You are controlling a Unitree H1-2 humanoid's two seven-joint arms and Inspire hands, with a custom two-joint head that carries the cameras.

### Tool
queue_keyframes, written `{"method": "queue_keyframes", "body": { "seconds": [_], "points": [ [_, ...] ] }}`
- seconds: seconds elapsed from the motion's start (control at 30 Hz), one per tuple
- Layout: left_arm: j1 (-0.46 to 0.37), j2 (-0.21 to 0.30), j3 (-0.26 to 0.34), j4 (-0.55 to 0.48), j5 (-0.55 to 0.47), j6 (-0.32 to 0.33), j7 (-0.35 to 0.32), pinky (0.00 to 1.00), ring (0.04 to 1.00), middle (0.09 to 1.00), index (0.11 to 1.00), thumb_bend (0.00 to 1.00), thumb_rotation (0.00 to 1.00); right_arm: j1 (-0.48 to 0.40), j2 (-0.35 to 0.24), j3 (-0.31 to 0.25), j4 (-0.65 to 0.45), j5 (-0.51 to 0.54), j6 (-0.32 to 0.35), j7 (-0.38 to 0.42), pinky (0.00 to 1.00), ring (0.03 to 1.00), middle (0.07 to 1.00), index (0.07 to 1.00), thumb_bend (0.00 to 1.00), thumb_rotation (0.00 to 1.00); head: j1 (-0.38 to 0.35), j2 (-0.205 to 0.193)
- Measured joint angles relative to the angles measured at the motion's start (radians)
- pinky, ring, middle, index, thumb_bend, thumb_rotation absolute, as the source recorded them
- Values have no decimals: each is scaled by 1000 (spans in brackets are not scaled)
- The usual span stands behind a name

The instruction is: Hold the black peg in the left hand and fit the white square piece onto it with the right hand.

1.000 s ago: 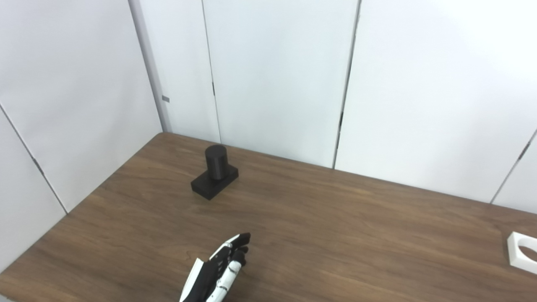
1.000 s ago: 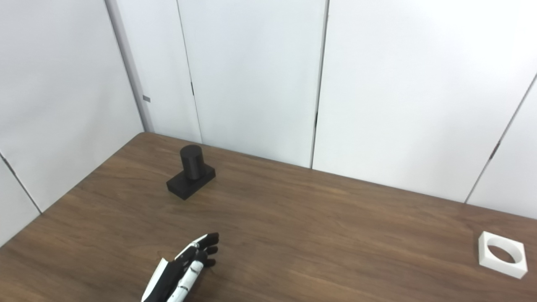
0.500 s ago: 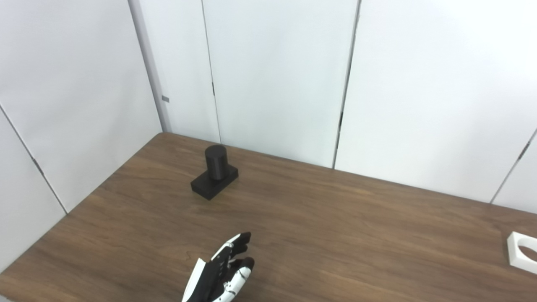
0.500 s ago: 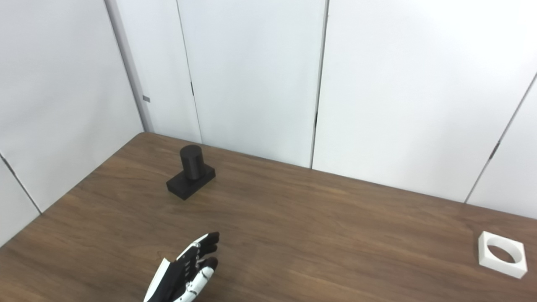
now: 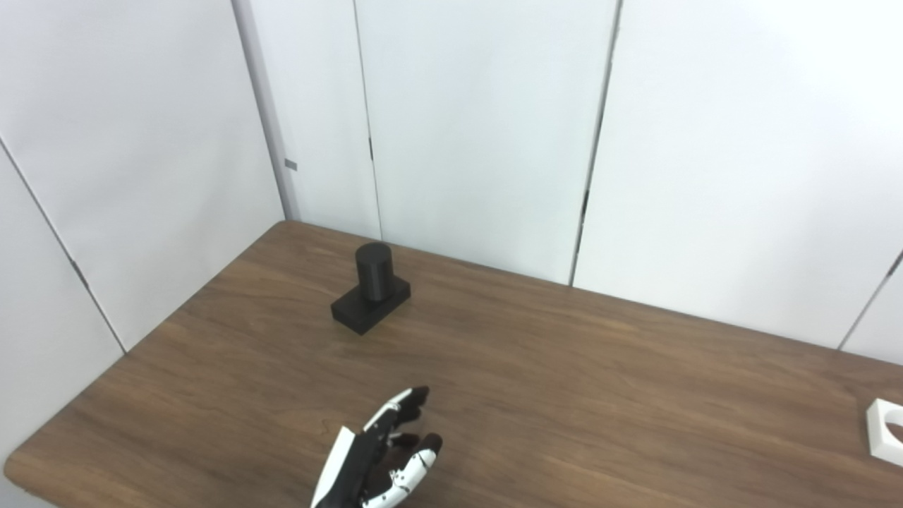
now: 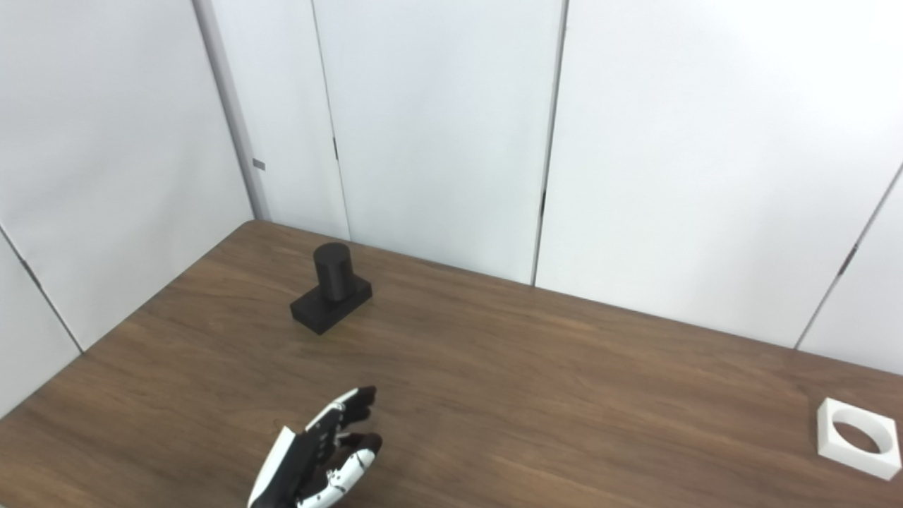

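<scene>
I see my left hand (image 6: 317,455) coming in at the bottom edge, over the near part of the wooden surface (image 6: 536,395). It holds nothing: the fingers (image 6: 349,408) are stretched out and pointing away from me, toward the far side, and the thumb (image 6: 356,458) is spread apart from them, so the hand is open. It hangs above the surface and does not touch it.

The black peg (image 6: 331,286) stands upright on its flat black base, well apart from my left hand, near the far left corner of the surface and close to the white wall panels (image 6: 437,127). Nothing touches it.

The white square piece (image 6: 857,437) with its round hole lies flat on the surface at the far right, near the edge of the right eye view; in the left eye view it is cut by the picture's edge. It is well apart from both the peg and my left hand.

My right hand does not show in either view.
</scene>
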Motion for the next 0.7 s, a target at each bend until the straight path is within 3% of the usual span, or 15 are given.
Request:
{"method": "queue_keyframes", "body": {
  "seconds": [0.07,0.13,0.2,0.27,0.4,0.47,0.57,0.7],
  "points": [
    [-35,7,42,-14,38,48,7,695,851,895,893,500,430,2,0,-1,0,0,-1,-4,915,953,940,951,528,1000,2,-2],
    [-85,12,78,-46,72,99,7,821,894,919,903,546,490,3,0,0,0,-5,0,-8,909,951,939,953,516,1000,0,2],
    [-141,20,106,-72,103,150,1,864,903,921,905,586,553,3,0,2,-1,-14,-1,-10,922,952,938,950,513,1000,0,2],
    [-198,40,134,-77,112,198,-12,852,898,926,904,618,594,3,1,6,-3,-21,-1,-10,935,952,936,947,524,1000,-2,0],
    [-266,77,185,-71,139,252,-19,781,868,909,881,609,532,3,1,9,-10,-25,1,-11,926,949,931,941,519,1000,-9,5],
    [-288,82,198,-52,150,267,-18,682,802,893,872,650,481,4,1,9,-11,-26,2,-11,933,952,930,941,523,1000,-9,5],
    [-318,86,203,-6,194,305,-14,803,877,907,886,728,501,4,3,8,-11,-25,4,-12,947,949,923,941,529,1000,-14,5],
    [-347,121,188,76,292,330,-2,821,921,902,869,838,495,4,6,8,-11,-25,3,-14,959,942,913,940,517,1000,-17,8]
  ]
}}
